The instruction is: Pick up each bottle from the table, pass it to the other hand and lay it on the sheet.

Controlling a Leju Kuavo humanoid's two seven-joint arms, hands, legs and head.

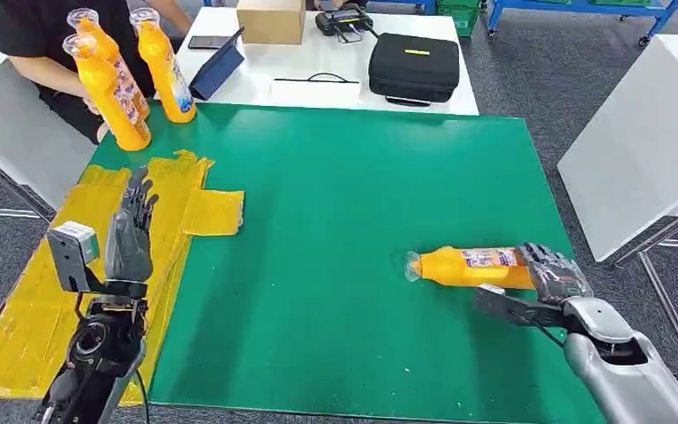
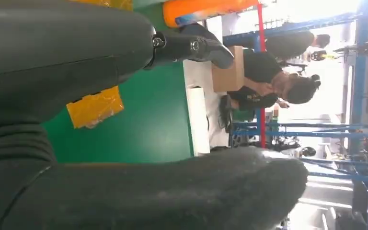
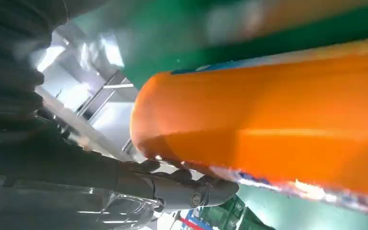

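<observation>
Grasping an orange bottle [image 1: 472,267] lying near-right on the green desk [image 1: 335,221], the right robot hand [image 1: 554,274] begins; left robot hand [image 1: 131,231] waits spread, yellow sheet [image 1: 26,327] bare, three bottles [image 1: 128,75] remaining far-left.

A white surface [image 1: 318,84] well beyond the left robot hand [image 1: 131,231] carries a cardboard box [image 1: 270,19], a black zipped case [image 1: 413,66], a tablet [image 1: 217,69] and a phone [image 1: 209,41].

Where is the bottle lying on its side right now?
In the head view, the orange plastic bottle lies on the green mat, lower right, its base in the right robot hand, far from the yellow sheet.
</observation>
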